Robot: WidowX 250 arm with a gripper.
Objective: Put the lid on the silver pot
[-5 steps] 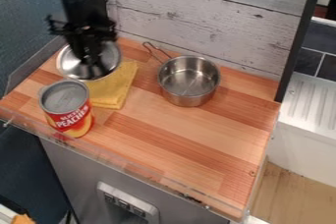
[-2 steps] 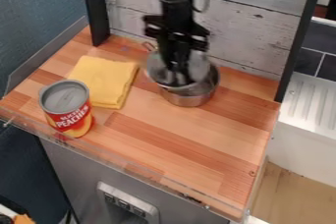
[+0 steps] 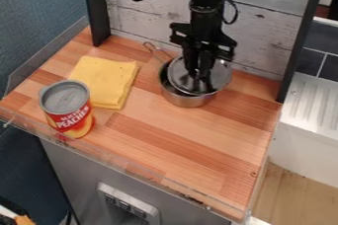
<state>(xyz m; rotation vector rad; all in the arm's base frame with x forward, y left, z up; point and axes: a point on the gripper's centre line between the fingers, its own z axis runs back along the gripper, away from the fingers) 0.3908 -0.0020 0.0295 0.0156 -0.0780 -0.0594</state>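
Observation:
My gripper [image 3: 199,73] hangs over the silver pot at the back middle of the counter, shut on the lid by its middle. The round silver lid [image 3: 217,77] covers most of the pot's opening but sits off to the right, past the rim on that side. Along the left, a crescent of the pot's inside shows. The silver pot [image 3: 186,101] stands upright, its wire handle pointing to the upper left. Whether lid and rim touch, I cannot tell.
A yellow cloth [image 3: 105,80] lies folded to the left of the pot. A red and yellow can [image 3: 69,110] stands at the front left. Behind the wooden counter [image 3: 191,150] rises a plank wall [image 3: 264,26] with dark posts.
The gripper has carried the lid rightward, from above the yellow cloth to over the pot. The pot, the cloth and the can have kept their places.

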